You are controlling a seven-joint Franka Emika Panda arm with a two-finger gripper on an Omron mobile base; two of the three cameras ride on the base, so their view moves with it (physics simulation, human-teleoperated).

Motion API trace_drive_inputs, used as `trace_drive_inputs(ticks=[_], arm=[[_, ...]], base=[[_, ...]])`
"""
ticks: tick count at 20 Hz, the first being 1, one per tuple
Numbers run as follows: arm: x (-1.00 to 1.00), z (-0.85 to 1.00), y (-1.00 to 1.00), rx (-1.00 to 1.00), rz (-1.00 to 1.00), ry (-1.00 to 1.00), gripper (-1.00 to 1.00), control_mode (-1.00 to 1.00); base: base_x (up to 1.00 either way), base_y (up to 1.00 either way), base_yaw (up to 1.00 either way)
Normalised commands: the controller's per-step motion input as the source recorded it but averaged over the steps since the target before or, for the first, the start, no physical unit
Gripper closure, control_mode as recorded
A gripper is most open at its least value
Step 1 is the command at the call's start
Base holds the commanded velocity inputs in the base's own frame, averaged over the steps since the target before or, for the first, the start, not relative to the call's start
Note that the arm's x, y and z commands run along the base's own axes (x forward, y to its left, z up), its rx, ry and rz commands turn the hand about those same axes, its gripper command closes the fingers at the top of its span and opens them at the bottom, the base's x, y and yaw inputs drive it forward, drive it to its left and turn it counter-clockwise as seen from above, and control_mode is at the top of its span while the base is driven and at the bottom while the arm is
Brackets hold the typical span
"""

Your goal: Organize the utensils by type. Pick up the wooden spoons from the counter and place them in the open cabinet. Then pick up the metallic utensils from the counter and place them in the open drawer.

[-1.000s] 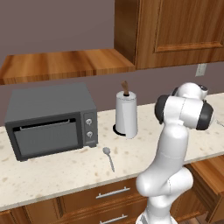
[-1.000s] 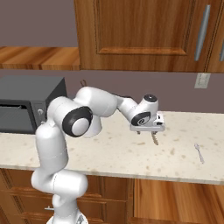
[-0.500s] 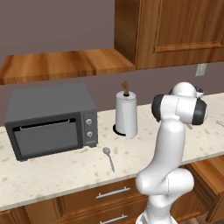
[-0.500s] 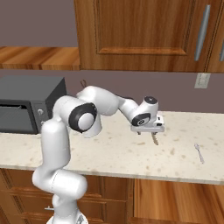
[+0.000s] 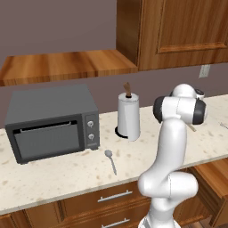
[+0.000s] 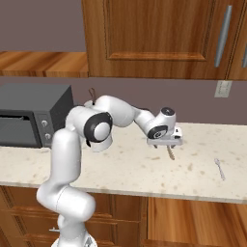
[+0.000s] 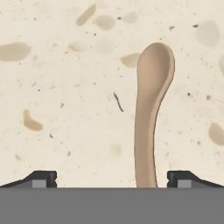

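A light wooden spoon (image 7: pixel 148 127) lies flat on the beige speckled counter (image 6: pixel 125 169). My gripper (image 6: pixel 164 142) hangs just above it, pointing down and open. In the hand view the handle runs up between the fingertips (image 7: pixel 183 178), closer to the right one, and nothing is held. The handle's end pokes out past the arm (image 5: pixel 191 128). One small silver spoon (image 5: pixel 110 160) lies in front of the paper towel roll. Another thin silver utensil (image 6: pixel 220 169) lies to the right of the gripper. The open drawer (image 5: pixel 213 171) juts out at the lower right. The open cabinet's inside is out of view.
A dark grey toaster oven (image 5: pixel 51 122) stands at the counter's left, with a white paper towel roll (image 5: pixel 128 116) beside it. Panelled wall cabinet doors (image 6: pixel 159 34) hang overhead, and a wooden shelf (image 5: pixel 67 67) sits above the oven. A wall outlet (image 6: pixel 222 89) is at the back.
The gripper has sunk a little closer to the wooden spoon and stayed open. The arm's elbow has shifted slightly. The utensils have not moved.
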Motion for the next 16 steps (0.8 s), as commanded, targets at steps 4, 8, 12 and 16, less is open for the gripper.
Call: trace_drive_inputs(ticks=[4,8,12,16], arm=[[0.16,-0.15,-0.14,-0.02,0.00,0.00,-1.00,-1.00],[0.08,-0.23,-0.01,-0.01,0.00,0.00,-1.00,-1.00],[0.09,-0.21,0.00,0.00,0.00,0.00,-1.00,-1.00],[0.09,-0.19,-0.01,-0.01,0.00,0.00,-1.00,-1.00]], base=[[0.00,0.00,0.00],[0.00,0.00,0.00],[0.00,0.00,0.00],[0.00,0.00,0.00]])
